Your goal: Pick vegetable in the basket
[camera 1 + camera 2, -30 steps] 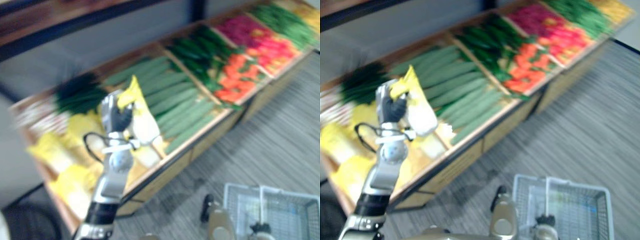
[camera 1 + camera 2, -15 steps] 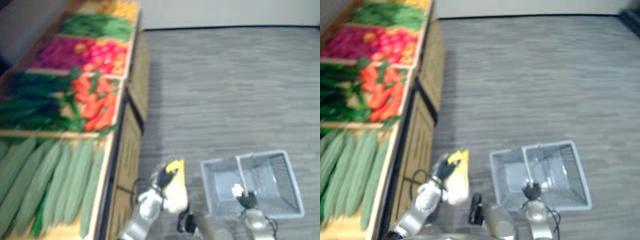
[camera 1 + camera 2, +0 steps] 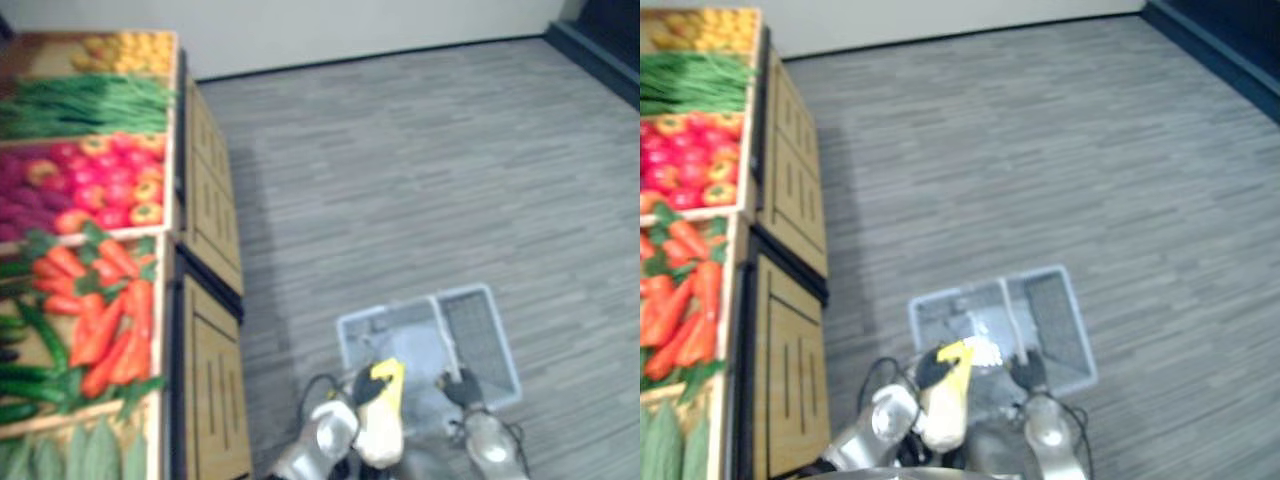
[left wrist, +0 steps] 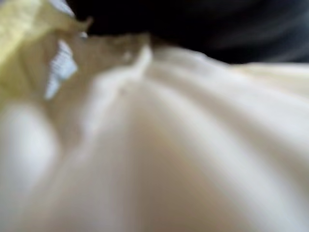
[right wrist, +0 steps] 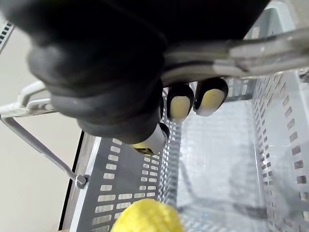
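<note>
Now left robot hand point(image 3: 363, 387) grips cabbage point(image 3: 381, 436) (yellow-tipped); right robot hand point(image 3: 462, 388) clasps basket handle point(image 5: 270, 44).

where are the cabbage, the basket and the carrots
cabbage point(image 3: 380, 432): left eye view, its pale body below the yellow leaf tips.
basket point(image 3: 478, 335): left eye view, the bare mesh floor of its right half.
carrots point(image 3: 138, 330): left eye view, one of the long orange roots.

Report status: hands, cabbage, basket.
Left hand shut on cabbage, at near edge of basket. Right hand shut on handle. No obstruction seen.
</note>
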Tool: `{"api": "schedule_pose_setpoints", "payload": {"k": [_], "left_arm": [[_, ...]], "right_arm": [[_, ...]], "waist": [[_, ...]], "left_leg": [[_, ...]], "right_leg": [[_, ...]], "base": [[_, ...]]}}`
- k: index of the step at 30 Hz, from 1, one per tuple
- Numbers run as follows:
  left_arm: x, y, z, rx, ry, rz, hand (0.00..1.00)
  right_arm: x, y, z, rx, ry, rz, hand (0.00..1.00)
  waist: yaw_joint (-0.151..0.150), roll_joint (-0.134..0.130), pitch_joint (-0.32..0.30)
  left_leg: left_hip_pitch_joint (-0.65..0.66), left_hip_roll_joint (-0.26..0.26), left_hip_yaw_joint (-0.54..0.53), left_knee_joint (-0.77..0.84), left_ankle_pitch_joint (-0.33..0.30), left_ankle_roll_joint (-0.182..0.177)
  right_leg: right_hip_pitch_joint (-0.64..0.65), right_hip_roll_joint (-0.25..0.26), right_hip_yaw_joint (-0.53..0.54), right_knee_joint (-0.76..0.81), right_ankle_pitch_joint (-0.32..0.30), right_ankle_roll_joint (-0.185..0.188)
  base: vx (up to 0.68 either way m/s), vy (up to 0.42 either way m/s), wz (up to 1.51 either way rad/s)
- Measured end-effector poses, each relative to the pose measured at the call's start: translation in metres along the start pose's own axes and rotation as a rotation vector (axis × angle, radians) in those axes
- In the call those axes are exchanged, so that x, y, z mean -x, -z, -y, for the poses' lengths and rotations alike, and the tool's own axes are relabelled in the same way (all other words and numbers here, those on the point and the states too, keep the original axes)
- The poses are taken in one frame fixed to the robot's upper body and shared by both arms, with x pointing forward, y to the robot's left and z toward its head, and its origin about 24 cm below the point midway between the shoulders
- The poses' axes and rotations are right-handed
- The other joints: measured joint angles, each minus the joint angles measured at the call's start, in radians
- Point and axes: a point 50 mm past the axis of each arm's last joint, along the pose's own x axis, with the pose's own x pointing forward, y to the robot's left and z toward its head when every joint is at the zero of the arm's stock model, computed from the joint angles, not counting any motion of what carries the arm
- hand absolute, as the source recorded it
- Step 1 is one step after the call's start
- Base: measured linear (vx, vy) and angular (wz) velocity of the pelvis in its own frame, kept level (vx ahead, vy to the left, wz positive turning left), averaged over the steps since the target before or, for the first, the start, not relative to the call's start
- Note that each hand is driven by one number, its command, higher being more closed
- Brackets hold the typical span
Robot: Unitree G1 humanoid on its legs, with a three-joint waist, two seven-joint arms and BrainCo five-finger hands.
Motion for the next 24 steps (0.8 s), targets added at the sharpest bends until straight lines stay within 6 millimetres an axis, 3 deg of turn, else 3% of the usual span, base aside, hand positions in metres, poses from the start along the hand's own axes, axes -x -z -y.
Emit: {"api": "schedule_pose_setpoints", "payload": {"k": [2, 3, 5, 6, 7, 8, 9, 11, 13, 15, 16, 18, 19, 21, 23, 24], "left_arm": [[-0.007, -0.008, -0.006, -0.052, -0.015, 0.030, 1.00], [-0.010, -0.010, -0.010, -0.067, -0.024, 0.040, 0.00], [-0.017, -0.015, -0.022, -0.092, -0.078, 0.052, 0.00], [-0.019, -0.014, -0.024, -0.102, -0.084, 0.047, 0.00], [-0.022, -0.009, -0.027, -0.152, -0.087, 0.031, 0.00], [-0.024, -0.006, -0.028, -0.176, -0.092, 0.015, 0.00], [-0.026, 0.006, -0.029, -0.202, -0.096, -0.054, 0.00], [-0.032, 0.017, -0.038, -0.251, -0.105, -0.123, 0.00], [-0.037, 0.017, -0.052, -0.238, -0.162, -0.150, 0.00], [-0.037, 0.023, -0.075, -0.202, -0.269, -0.181, 0.00], [-0.034, 0.024, -0.088, -0.174, -0.338, -0.181, 0.00], [-0.033, 0.021, -0.085, -0.131, -0.358, -0.178, 0.00], [-0.028, 0.028, -0.076, -0.095, -0.358, -0.214, 0.00], [-0.024, 0.031, -0.065, -0.069, -0.349, -0.236, 0.00], [-0.020, 0.022, -0.053, -0.002, -0.371, -0.222, 0.00], [-0.019, 0.020, -0.052, -0.003, -0.373, -0.207, 0.00]], "right_arm": [[-0.002, -0.011, -0.016, -0.013, -0.075, 0.045, 1.00], [-0.003, -0.015, -0.020, -0.019, -0.096, 0.061, 1.00], [-0.003, -0.035, -0.032, -0.040, -0.142, 0.147, 1.00], [-0.003, -0.040, -0.033, -0.052, -0.152, 0.168, 1.00], [-0.001, -0.047, -0.037, -0.078, -0.178, 0.200, 1.00], [0.001, -0.049, -0.040, -0.086, -0.195, 0.215, 1.00], [0.001, -0.051, -0.044, -0.094, -0.225, 0.224, 1.00], [0.005, -0.053, -0.042, -0.124, -0.246, 0.231, 1.00], [0.008, -0.049, -0.038, -0.133, -0.272, 0.221, 1.00], [0.017, -0.047, -0.035, -0.205, -0.299, 0.208, 1.00], [0.021, -0.041, -0.038, -0.243, -0.362, 0.180, 1.00], [0.026, -0.038, -0.045, -0.262, -0.438, 0.165, 1.00], [0.026, -0.036, -0.045, -0.273, -0.432, 0.156, 1.00], [0.025, -0.032, -0.043, -0.266, -0.426, 0.140, 1.00], [0.017, -0.021, -0.026, -0.213, -0.344, 0.107, 1.00], [0.014, -0.019, -0.021, -0.200, -0.321, 0.098, 1.00]], "waist": [[0.003, 0.018, 0.007], [0.003, 0.025, 0.010], [-0.009, 0.042, 0.014], [-0.018, 0.047, 0.015], [-0.023, 0.038, 0.009], [-0.023, 0.029, 0.011], [-0.020, 0.057, 0.015], [-0.026, 0.081, 0.024], [-0.027, 0.083, 0.026], [-0.027, 0.069, 0.025], [-0.025, 0.070, 0.030], [-0.019, 0.092, 0.041], [-0.018, 0.097, 0.041], [-0.013, 0.098, 0.041], [-0.013, 0.109, 0.035], [-0.013, 0.109, 0.035]], "left_leg": [[0.087, 0.011, -0.030, -0.023, -0.016, -0.010], [0.097, 0.021, -0.045, -0.024, -0.020, -0.014], [0.113, 0.056, -0.081, -0.025, -0.027, -0.026], [0.120, 0.068, -0.089, -0.024, -0.039, -0.045], [0.137, 0.082, -0.104, -0.021, -0.075, -0.102], [0.151, 0.086, -0.105, -0.018, -0.095, -0.132], [0.167, 0.126, -0.106, -0.008, -0.114, -0.163], [0.179, 0.174, -0.096, -0.001, -0.093, -0.183], [0.190, 0.191, -0.100, 0.012, -0.081, -0.184], [0.150, 0.213, -0.120, 0.108, -0.091, -0.178], [0.060, 0.240, -0.166, 0.282, -0.101, -0.169], [-0.038, 0.302, -0.160, 0.486, -0.091, -0.155], [-0.070, 0.326, -0.094, 0.518, -0.104, -0.147], [-0.106, 0.316, 0.015, 0.478, -0.116, -0.132], [-0.155, 0.306, 0.242, 0.381, -0.111, -0.124], [-0.161, 0.309, 0.300, 0.365, -0.109, -0.121]], "right_leg": [[-0.041, -0.044, 0.012, -0.042, -0.028, -0.016], [-0.050, -0.043, 0.019, -0.090, -0.026, -0.013], [-0.091, -0.033, 0.079, -0.327, 0.022, 0.026], [-0.088, -0.025, 0.096, -0.408, 0.057, 0.028], [-0.080, -0.020, 0.155, -0.579, 0.159, 0.028], [-0.068, -0.023, 0.171, -0.619, 0.273, 0.034], [-0.043, 0.014, 0.160, -0.632, 0.341, 0.018], [-0.038, 0.051, 0.144, -0.566, 0.282, -0.006], [-0.035, 0.063, 0.137, -0.519, 0.258, -0.007], [-0.001, 0.058, 0.134, -0.513, 0.176, 0.003], [0.028, 0.051, 0.095, -0.533, 0.140, -0.004], [0.106, 0.049, 0.027, -0.588, 0.130, -0.017], [0.154, 0.039, -0.014, -0.626, 0.128, -0.014], [0.187, 0.004, -0.072, -0.654, 0.127, -0.010], [0.220, -0.050, -0.211, -0.665, 0.123, 0.019], [0.234, -0.061, -0.249, -0.663, 0.118, 0.027]], "base": [[0.48, -0.035, 0.33], [0.42, -0.090, 0.53], [0.36, -0.163, 0.73], [0.48, -0.284, 0.77], [0.42, -0.269, 0.53], [0.53, -0.369, 0.27], [0.44, -0.345, -0.03], [0.40, -0.312, -0.01], [0.22, -0.150, 0.27], [0.19, -0.149, 0.68], [0.13, -0.161, 0.80], [0.15, -0.110, 1.03], [0.17, -0.017, 1.17], [0.16, 0.014, 1.07], [0.19, 0.066, 1.60], [0.22, 0.097, 1.81]]}}
